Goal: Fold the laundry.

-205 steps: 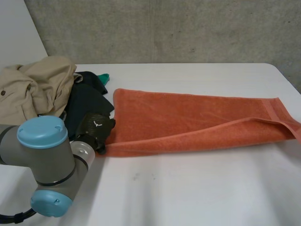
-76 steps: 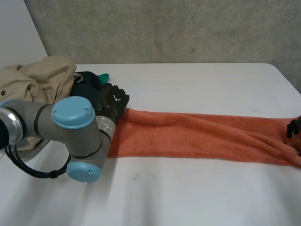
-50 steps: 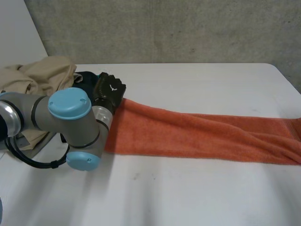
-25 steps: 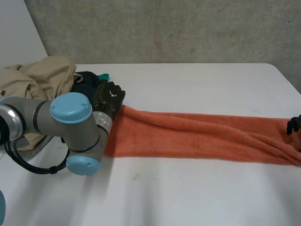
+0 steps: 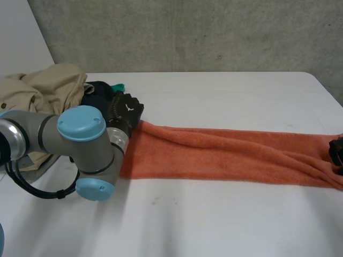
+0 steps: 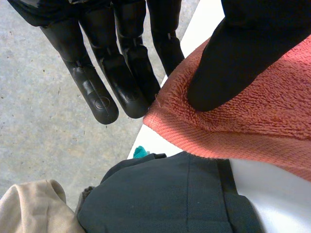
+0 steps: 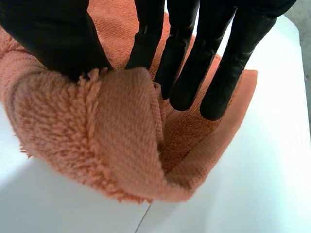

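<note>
My left hand (image 5: pixel 124 110) is closed on one corner of the orange towel (image 5: pixel 225 155). In the left wrist view, the thumb presses down on top of the corner. The straight fingers sit behind the edge, so the cloth is pinched between them.

My right hand (image 7: pixel 189 53) is closed on the other end of the towel. In the right wrist view, the thumb is on one side of a rolled-over edge and the fingers are on the other side. The thick cloth is bunched up between them. In the head view, this hand is at the far right side of the white surface (image 5: pixel 214 219), right on the end of the towel.

The towel lies on the surface as one long, thin strip with soft ridges along it. Its long side goes sideways across the surface, from my left hand to my right hand.

A pile of clothes is near my left hand. A dark garment (image 6: pixel 165 199) lies just beside the towel corner I am pinching. A beige garment (image 5: pixel 43 93) sits past it, and a small green bit (image 6: pixel 141 152) peeks out from behind the dark one.
</note>
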